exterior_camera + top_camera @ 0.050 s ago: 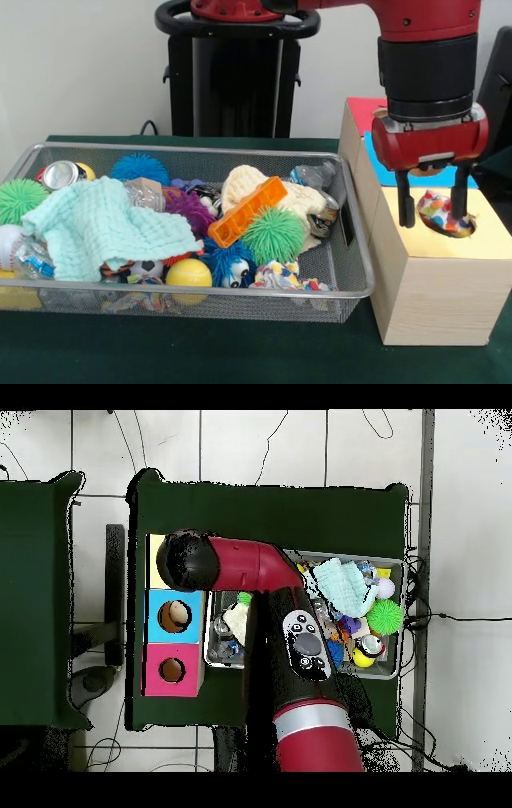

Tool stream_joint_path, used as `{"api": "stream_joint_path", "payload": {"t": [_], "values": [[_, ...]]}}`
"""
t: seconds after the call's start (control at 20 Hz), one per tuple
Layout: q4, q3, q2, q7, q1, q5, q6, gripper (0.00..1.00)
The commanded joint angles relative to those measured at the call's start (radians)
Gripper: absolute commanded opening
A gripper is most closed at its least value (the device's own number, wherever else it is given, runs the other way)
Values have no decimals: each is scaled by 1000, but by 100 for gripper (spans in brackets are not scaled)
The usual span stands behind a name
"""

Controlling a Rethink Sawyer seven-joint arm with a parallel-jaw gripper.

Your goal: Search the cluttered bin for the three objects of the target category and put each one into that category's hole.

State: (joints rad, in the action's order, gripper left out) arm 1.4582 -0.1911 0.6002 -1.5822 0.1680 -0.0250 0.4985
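Green cloth covers the table [240, 352], and on it, at the left, stands the wire bin [352, 264], still full: a mint cloth [96, 228] at about 9 o'clock of the bin, a yellow ball [189, 273] at 6 o'clock, an orange block [246, 210] and a green spiky ball [274, 235] near the middle. Going to the right, just beside the bin, is the wooden box [432, 296] with its yellow top, and the gripper [432, 210] hangs over the hole there. Its jaws are apart, one on each side of a speckled multicoloured ball [441, 213], which sits in the mouth of the hole; if it is already released I cannot tell. I judge this is one object being delivered. How many of the three went in already, the pictures do not show; in the overhead view the blue hole [174, 616] and the pink hole [172, 670] are visible but unclear inside.
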Motion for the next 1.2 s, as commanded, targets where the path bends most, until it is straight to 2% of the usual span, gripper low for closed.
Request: {"api": "stream_joint_path", "payload": {"t": [0.05,0.2,0.45,0.75,0.95,1.2], "values": [[-12,4,-71,-78,-9,35,127,100],[-46,24,-91,-87,-26,38,158,100],[-96,5,-134,-75,-29,20,224,100],[-63,-14,-121,-49,-16,23,271,100],[-68,-13,-124,-37,-17,30,327,100],[-83,-14,-133,-33,-18,41,331,100]]}}
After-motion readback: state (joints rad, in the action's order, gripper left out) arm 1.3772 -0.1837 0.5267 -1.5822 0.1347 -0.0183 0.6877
